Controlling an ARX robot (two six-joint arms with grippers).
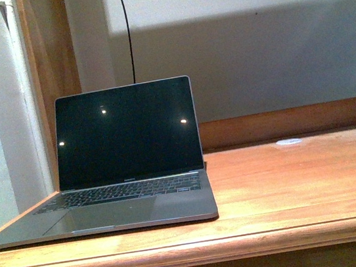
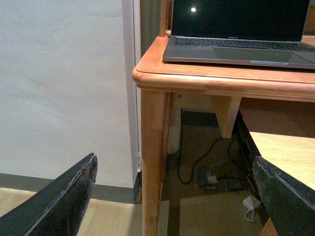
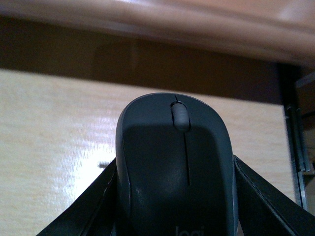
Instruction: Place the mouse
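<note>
**Item:** mouse. Dark grey with a rounded shell and the scroll wheel toward the top of the frame. It fills the lower centre of the right wrist view and is absent from the front view.

**Hold:** right fingers closed against both flanks of the mouse, gripping it. Left fingers spread wide and empty, at the lower corners of the left wrist view.

**Position:** the mouse is below the wooden surface, whose rounded front lip crosses the top of the right wrist frame.

**Surface contents:** open laptop in the left half of the front view. A small white disc sits right of centre, toward the back.

**Hazards (judged):**
- Striking the lip on the way up, since the mouse starts beneath the edge.
- Slipping, because the smooth curved shell is pinched at its sides only.
- Landing on the laptop or disc, or so near the front lip that it falls off.
</note>
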